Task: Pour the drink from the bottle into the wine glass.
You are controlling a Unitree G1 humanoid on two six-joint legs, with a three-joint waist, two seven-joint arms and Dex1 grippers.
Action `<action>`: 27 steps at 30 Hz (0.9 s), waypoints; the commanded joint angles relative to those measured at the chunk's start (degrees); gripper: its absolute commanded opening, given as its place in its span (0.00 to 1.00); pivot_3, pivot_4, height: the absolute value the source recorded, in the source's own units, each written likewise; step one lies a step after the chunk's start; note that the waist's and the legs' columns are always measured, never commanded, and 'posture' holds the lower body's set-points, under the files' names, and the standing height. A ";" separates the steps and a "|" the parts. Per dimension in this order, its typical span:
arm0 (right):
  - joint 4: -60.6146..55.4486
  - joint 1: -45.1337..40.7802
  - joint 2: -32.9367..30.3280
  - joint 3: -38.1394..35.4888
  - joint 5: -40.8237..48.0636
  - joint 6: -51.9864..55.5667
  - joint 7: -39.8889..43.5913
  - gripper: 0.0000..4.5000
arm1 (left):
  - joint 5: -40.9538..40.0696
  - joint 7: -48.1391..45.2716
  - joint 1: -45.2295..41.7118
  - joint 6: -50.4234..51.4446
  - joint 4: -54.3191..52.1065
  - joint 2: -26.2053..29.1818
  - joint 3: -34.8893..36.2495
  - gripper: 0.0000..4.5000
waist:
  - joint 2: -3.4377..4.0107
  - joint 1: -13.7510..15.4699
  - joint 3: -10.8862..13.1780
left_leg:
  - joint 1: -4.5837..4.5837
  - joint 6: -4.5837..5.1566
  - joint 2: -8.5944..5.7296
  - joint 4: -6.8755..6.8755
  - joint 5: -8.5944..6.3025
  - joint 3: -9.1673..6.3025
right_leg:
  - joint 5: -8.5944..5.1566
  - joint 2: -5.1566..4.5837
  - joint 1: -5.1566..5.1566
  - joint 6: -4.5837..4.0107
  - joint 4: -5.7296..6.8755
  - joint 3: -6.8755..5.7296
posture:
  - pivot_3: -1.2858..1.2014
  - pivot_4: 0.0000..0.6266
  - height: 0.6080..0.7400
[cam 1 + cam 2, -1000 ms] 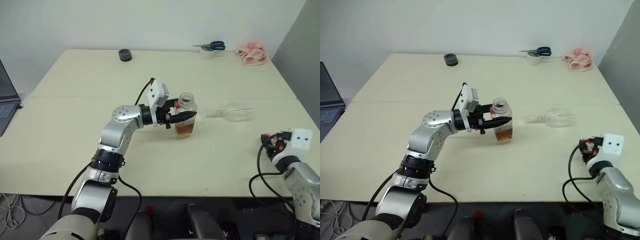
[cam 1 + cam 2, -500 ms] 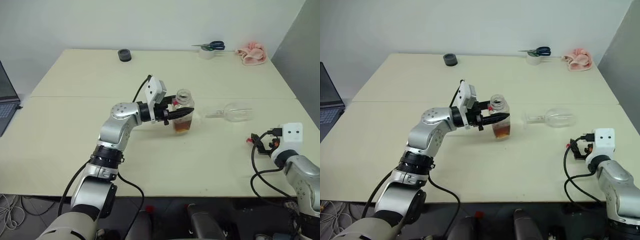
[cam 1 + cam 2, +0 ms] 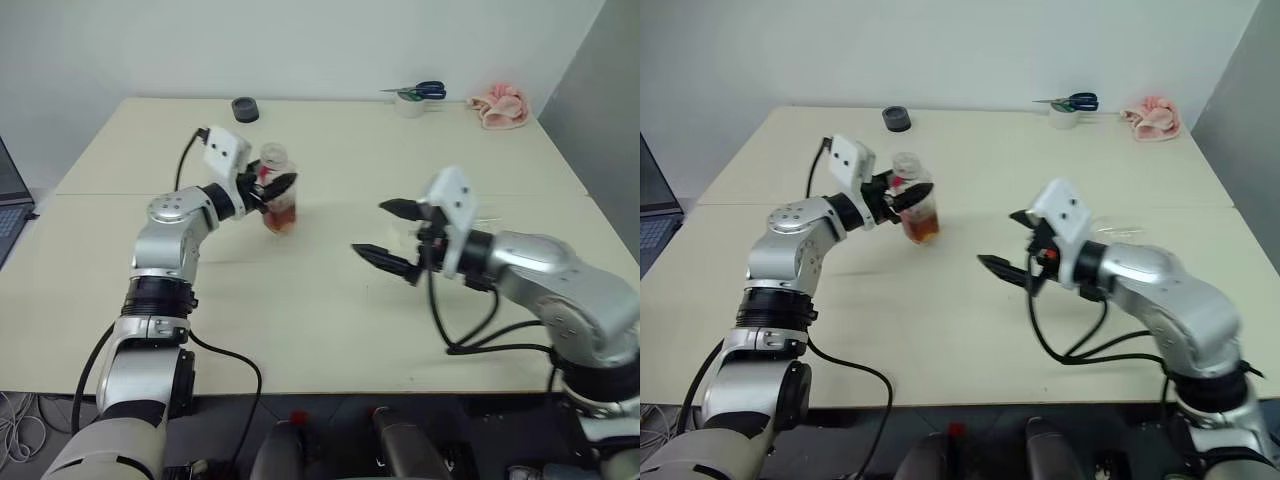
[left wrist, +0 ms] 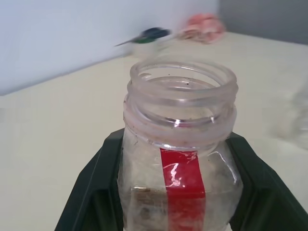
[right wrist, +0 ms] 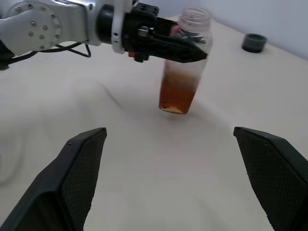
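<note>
Bottle (image 3: 279, 195) sits pinched upright between the closed jaws of our left gripper (image 3: 278, 188), mouth uncapped, drink (image 5: 177, 95) filling roughly its lower half, lifted just clear of the table (image 3: 300, 300) in the right wrist view. Our right gripper (image 3: 392, 234) hangs mid-table with jaws spread wide and empty, pointing toward the bottle. We barely make out the wine glass (image 3: 1118, 232) on the table behind the right arm, so we judge the right arm nearer it, with bottle and glass well apart.
</note>
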 commanded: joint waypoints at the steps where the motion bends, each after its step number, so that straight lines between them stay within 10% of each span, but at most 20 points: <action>1: 6.75 -4.37 5.38 3.67 -5.38 -6.04 -1.84 1.00 | -0.19 4.94 -1.27 -1.19 0.10 0.22 3.54 0.48 | 0.00 0.10 0.00 | -0.01 0.00 0.00 0.00 0.00 0.00 | 0.00 -0.01 -0.02 0.00 0.01 -0.01 | 0.52 0.24 1.00; 22: 15.28 -6.94 12.71 4.40 -11.90 -10.38 0.89 1.00 | -4.22 14.67 8.27 5.11 -9.73 -2.49 8.81 0.48 | -0.02 1.04 -0.02 | 0.01 -0.03 -0.10 0.02 0.01 -0.10 | 0.19 -0.27 0.01 -0.31 0.13 -0.24 | 0.52 0.24 1.00; 27: 16.12 -7.02 13.03 4.12 -12.49 -10.92 1.39 1.00 | -4.11 14.61 8.26 5.30 -9.81 -1.65 8.98 0.82 | -0.02 1.01 -0.02 | 0.01 -0.03 -0.10 0.03 0.01 -0.10 | 0.19 -0.25 0.01 -0.31 0.14 -0.25 | 0.52 0.24 1.00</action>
